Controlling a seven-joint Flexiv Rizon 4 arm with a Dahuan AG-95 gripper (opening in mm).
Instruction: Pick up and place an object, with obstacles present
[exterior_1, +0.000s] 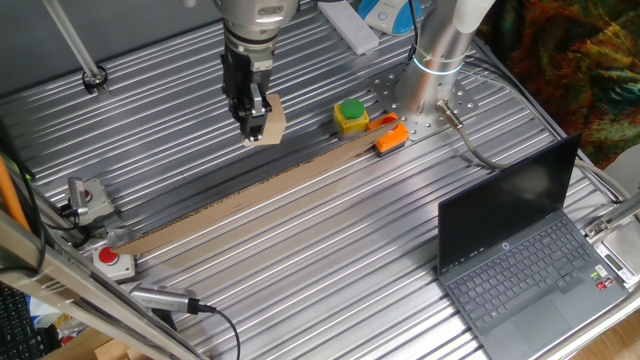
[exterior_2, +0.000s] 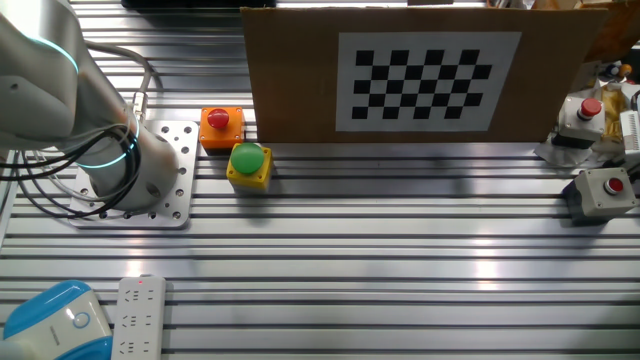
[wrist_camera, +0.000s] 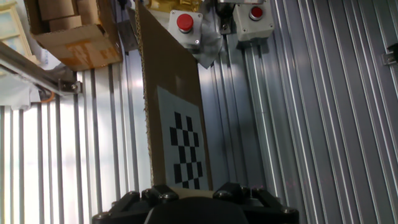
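- The table (exterior_1: 300, 260) fills the scene, a ribbed metal top running across both fixed views.
- The robot arm's silver base column (exterior_1: 440, 60) stands bolted at the far side of the table, a blue ring glowing round it.
- A cardboard wall (exterior_2: 420, 75) stands upright on its long edge across the table, and there's a black-and-white checkerboard sheet (exterior_2: 428, 80) on one face; in the hand view it runs away from the camera as a tall thin board.
- A dark laptop (exterior_1: 520, 250) sits open near the table's right corner, well apart from the action.
- Now the hand (exterior_1: 252, 128): it hangs above the table on one side of the cardboard wall, fingers pointing down.
- And it's got the block (exterior_1: 268, 122)! The light-tan block is clamped between the dark fingers, lifted clear of the table as far as I can judge from this angle.
- A yellow box with a green button (exterior_1: 351, 116) sits just beside the wall, on the arm-base side.
- Right next to it, an orange box with a red button (exterior_2: 221, 128), close to the base plate.
- Two grey boxes with red buttons (wrist_camera: 217, 22) wait near the wall's far end.
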